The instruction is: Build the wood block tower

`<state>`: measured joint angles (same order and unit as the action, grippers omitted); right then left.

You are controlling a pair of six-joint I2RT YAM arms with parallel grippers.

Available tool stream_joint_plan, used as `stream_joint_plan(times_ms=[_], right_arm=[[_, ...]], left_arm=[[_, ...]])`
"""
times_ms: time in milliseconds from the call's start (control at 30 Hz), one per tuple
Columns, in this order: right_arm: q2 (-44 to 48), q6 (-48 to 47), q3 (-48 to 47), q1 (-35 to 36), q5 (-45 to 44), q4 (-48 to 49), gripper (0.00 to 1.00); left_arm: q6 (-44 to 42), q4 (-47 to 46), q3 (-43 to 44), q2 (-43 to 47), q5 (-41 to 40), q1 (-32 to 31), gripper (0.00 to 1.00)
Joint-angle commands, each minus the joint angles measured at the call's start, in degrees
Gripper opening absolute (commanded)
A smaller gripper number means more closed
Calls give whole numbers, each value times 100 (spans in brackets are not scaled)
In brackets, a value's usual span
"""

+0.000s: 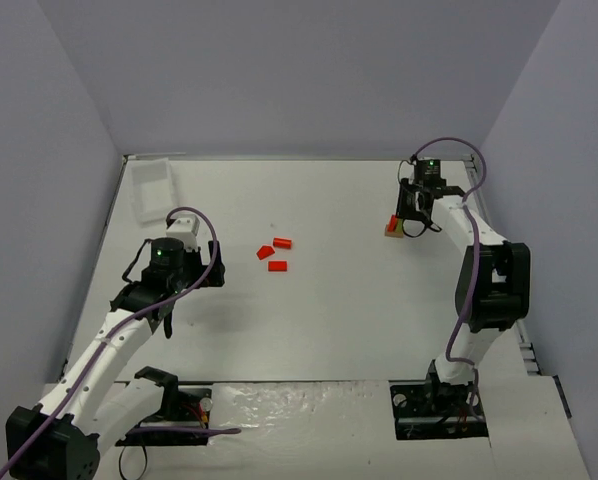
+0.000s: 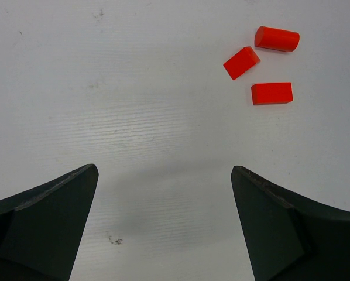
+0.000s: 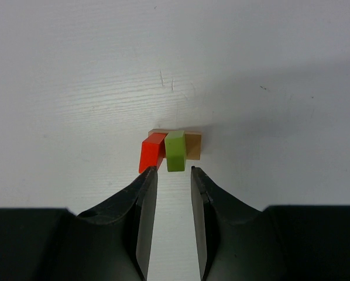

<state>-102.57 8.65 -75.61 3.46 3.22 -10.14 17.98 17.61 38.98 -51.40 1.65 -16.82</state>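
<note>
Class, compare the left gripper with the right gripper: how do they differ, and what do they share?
Opening: the left gripper has its jaws wide apart; the right gripper leaves only a narrow gap.
Ahead: the left gripper faces three loose red blocks; the right gripper is close up to a red block, green stick and tan piece set together.
Shared: both are dark and hold nothing.

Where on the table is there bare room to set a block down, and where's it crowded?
Bare table lies between the three loose red blocks and the tower, and between those blocks and the arm bases. Crowded at the tower, where the right claw sits close.
</note>
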Motion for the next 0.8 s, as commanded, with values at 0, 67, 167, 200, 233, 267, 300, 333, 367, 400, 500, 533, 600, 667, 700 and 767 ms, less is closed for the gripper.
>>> stream_joint_plan(times_ms=[0, 67, 167, 200, 233, 267, 300, 333, 367, 400, 500, 533, 600, 667, 700, 767], right_arm=[[707, 84, 61, 40, -53, 49, 27], [834, 93, 88, 33, -20, 4, 27], [1143, 68, 123, 90, 151, -60, 28], [1200, 26, 109, 126, 242, -75, 29], [1282, -1, 84, 248, 261, -87, 29], [1338, -35, 46, 422, 257, -98, 29], [1374, -74, -1, 631, 242, -105, 30], [1391, -104, -52, 848, 218, -111, 30], [1375, -115, -108, 1079, 178, -111, 30], [1319, -100, -186, 1290, 205, -102, 31], [949, -44, -407, 1875, 279, -72, 33], [779, -67, -467, 2031, 303, -58, 33], [401, -141, -640, 2437, 353, -58, 34], [195, -89, -697, 2616, 443, -30, 33], [86, -23, -675, 2623, 560, 20, 33], [116, 49, -517, 2606, 583, 109, 33]], left_arm=[[-93, -328, 74, 23, 28, -14, 97], [-100, -326, 74, 16, 30, -14, 97], [-101, -328, 74, 7, 37, -14, 97], [-94, -328, 74, 7, 37, -14, 97], [-93, -328, 74, -5, 31, -14, 97], [-93, -330, 74, -11, 28, -14, 97], [-93, -334, 74, -11, 28, -14, 97], [-93, -335, 74, -13, 28, -14, 97], [-93, -329, 74, -18, 28, -14, 97], [-93, -328, 79, -19, 28, -14, 97], [-79, -328, 83, -34, 46, -14, 97], [-81, -338, 78, -37, 56, -14, 97], [-78, -360, 66, -51, 118, -17, 97], [-110, -480, 54, -104, 254, -27, 97], [-152, -541, 41, -149, 484, -42, 97], [-317, -726, 68, -359, 991, -77, 97]])
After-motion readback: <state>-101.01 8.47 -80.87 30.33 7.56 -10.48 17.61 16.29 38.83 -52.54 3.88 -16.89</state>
